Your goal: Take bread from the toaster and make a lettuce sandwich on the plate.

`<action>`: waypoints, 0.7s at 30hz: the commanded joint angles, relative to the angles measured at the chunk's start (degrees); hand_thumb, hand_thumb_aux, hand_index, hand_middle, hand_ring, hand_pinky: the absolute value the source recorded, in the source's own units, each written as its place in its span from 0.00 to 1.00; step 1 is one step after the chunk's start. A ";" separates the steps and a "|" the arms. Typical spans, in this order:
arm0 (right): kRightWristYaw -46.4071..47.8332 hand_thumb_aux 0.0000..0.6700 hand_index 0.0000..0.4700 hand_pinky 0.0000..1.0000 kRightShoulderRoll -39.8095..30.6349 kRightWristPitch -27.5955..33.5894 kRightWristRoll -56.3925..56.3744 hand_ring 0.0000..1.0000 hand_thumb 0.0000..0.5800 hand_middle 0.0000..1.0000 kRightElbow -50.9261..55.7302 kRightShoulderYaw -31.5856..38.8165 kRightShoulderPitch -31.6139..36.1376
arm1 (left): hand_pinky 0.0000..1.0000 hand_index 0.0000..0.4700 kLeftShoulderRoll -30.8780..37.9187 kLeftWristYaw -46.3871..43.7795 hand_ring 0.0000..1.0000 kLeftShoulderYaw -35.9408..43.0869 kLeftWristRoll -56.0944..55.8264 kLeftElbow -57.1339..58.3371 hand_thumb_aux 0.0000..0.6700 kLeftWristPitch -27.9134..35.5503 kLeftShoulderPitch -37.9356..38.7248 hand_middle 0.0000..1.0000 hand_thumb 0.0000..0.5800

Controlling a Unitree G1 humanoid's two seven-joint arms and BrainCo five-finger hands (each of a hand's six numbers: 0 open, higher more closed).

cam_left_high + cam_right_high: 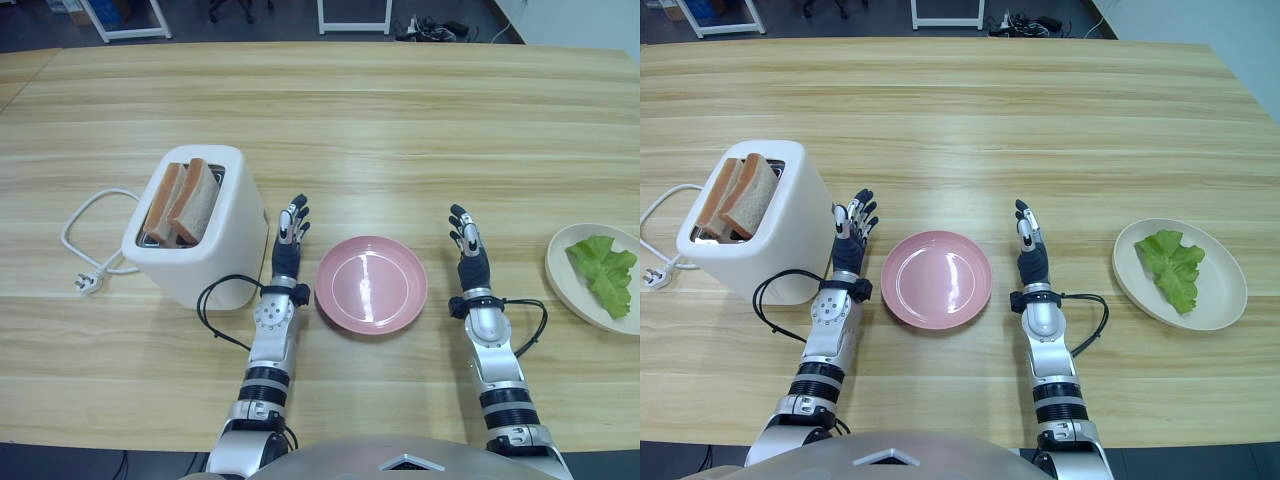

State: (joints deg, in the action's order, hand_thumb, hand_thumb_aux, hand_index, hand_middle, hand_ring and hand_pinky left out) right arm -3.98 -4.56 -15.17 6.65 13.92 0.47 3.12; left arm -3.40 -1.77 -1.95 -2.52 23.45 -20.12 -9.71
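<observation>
- We are judging the task as not yet begun: going by how things lie, nothing is taken out, moved or stacked
- We are seeing two slices of bread standing side by side in the slots of the white toaster, their tops poking above the rim and leaning a little to the left
- We are holding our left hand just beside the toaster's right wall, between the toaster and the pink plate, with its fingers stretched out and released, grasping nothing
- We are holding our right hand just to the right of the pink plate, apart from its rim, fingers likewise straight and released, with nothing in them
- We are finding the pink plate bare on the wooden table between the two hands, so no layer of the sandwich is in place
- We are noting the lettuce leaf lying on a beige plate at the far right, well apart from the pink plate and beyond the right hand
- We are reckoning everything as left to do: lifting one slice onto the pink plate, laying the lettuce leaf on it, and closing with the second slice
- We are expecting the left hand to suit the bread and the right hand the lettuce leaf, since each lies on that side
</observation>
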 commanded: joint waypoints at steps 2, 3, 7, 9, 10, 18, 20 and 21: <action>0.12 0.00 0.00 0.00 0.26 -0.14 -0.42 0.00 0.00 0.00 0.24 -0.24 0.04 | 0.00 0.00 0.57 0.69 0.00 0.07 1.14 1.17 0.00 -0.55 0.30 0.00 0.00; 0.13 0.00 0.00 0.00 0.24 -0.18 -0.37 0.00 0.00 0.00 0.25 -0.22 0.02 | 0.00 0.00 0.62 0.69 0.00 0.07 1.16 1.30 0.00 -0.54 0.31 0.00 0.00; 0.12 0.00 0.00 0.00 0.12 -0.44 -0.29 0.00 0.00 0.00 0.42 -0.25 -0.13 | 0.00 0.00 0.78 0.44 0.00 0.20 1.26 2.07 0.00 -0.48 0.21 0.00 0.00; 0.05 0.00 0.00 0.00 0.16 -0.41 -0.26 0.00 0.00 0.00 0.41 -0.25 -0.18 | 0.00 0.00 1.13 0.09 0.00 0.66 1.93 1.89 0.00 -0.42 0.37 0.00 0.00; 0.02 0.00 0.00 0.00 0.19 -0.38 -0.22 0.00 0.00 0.00 0.41 -0.22 -0.19 | 0.00 0.00 1.47 -0.28 0.00 1.49 2.83 -0.36 0.00 -0.68 1.34 0.00 0.00; -1.34 0.00 0.00 0.00 0.66 -0.59 0.86 0.00 0.00 0.00 2.66 0.21 0.00 | 0.00 0.00 14.48 -12.63 0.00 5.30 -21.09 -65.80 0.00 5.49 14.51 0.00 0.00; -1.71 0.00 0.00 0.00 0.95 -0.72 1.19 0.00 0.00 0.00 3.48 0.64 0.28 | 0.00 0.00 18.34 -12.24 0.00 -2.84 -24.92 -69.43 0.00 5.59 14.16 0.00 0.00; -1.88 0.00 0.00 0.00 1.07 -0.74 1.29 0.00 0.00 0.00 3.74 0.78 0.34 | 0.00 0.00 19.33 -10.90 0.00 -7.49 -22.17 -68.11 0.00 6.22 13.53 0.00 0.00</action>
State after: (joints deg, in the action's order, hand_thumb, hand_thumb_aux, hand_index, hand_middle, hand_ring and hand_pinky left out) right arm -4.78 -4.47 -16.36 6.79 14.63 0.70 3.15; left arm 5.40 -10.96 2.96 -14.25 -21.63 -17.92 2.12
